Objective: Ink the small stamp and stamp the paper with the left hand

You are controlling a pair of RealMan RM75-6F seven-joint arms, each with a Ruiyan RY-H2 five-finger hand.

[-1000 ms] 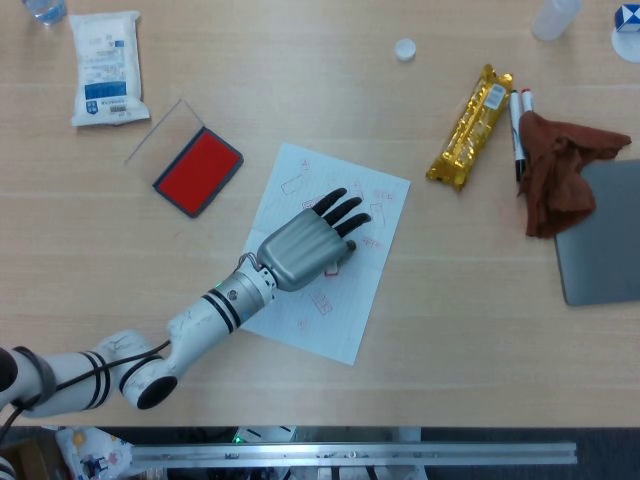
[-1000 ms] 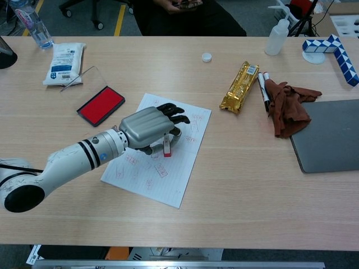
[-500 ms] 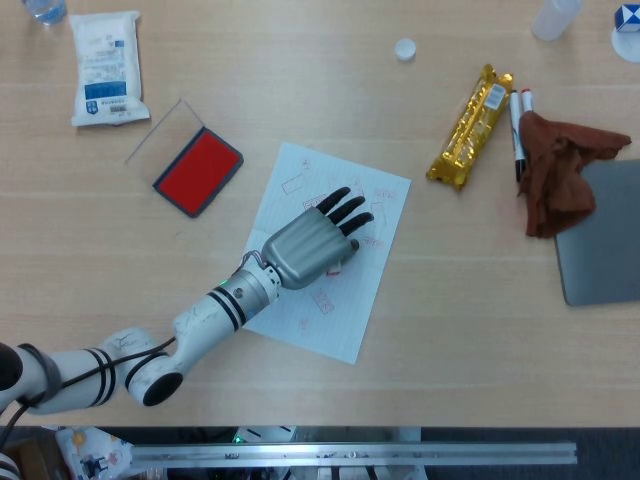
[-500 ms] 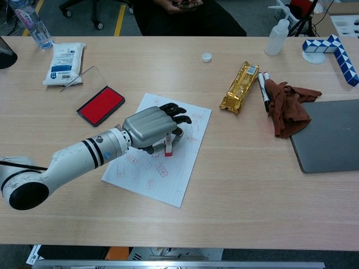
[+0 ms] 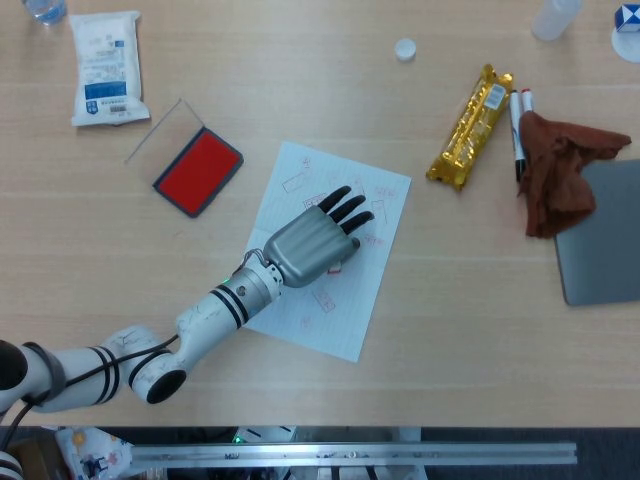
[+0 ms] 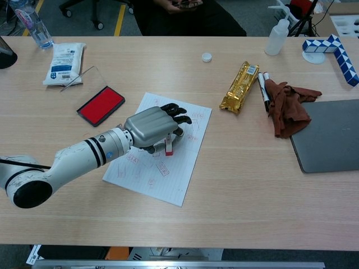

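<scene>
— Stamp [image 6: 168, 147] first: where is it?
— Small, white body with a red base, standing upright with its red end down on the paper [image 5: 365, 300]. The chest view shows it under the left hand [image 5: 310, 247]; from the head view the hand hides it.

— What is that hand doing?
— It reaches over the paper palm down, thumb and index finger pinching the stamp, the other dark fingers [image 6: 178, 114] stretched out, holding it from above. The right hand shows in neither view.

— And the paper itself?
— A white sheet lying askew on the table [image 5: 450, 330], carrying several faint red rectangular prints around the hand.

— The ink pad [image 5: 198, 171]?
— Off the paper's upper-left side, close to its corner but not touching it. Red surface exposed, clear lid [image 5: 164, 131] folded back on the side away from the paper.

— Anything else near the paper?
— A gold foil packet [image 5: 471, 127] lies to its upper right, apart from it. Beyond that are markers [image 5: 518, 128] and a crumpled brown cloth [image 5: 558, 175], the cloth overlapping a grey slab [image 5: 605, 240]. A white pouch [image 5: 106, 67] sits past the ink pad, farther from the paper, and a small white cap [image 5: 404, 49] lies well above the paper's top edge.
</scene>
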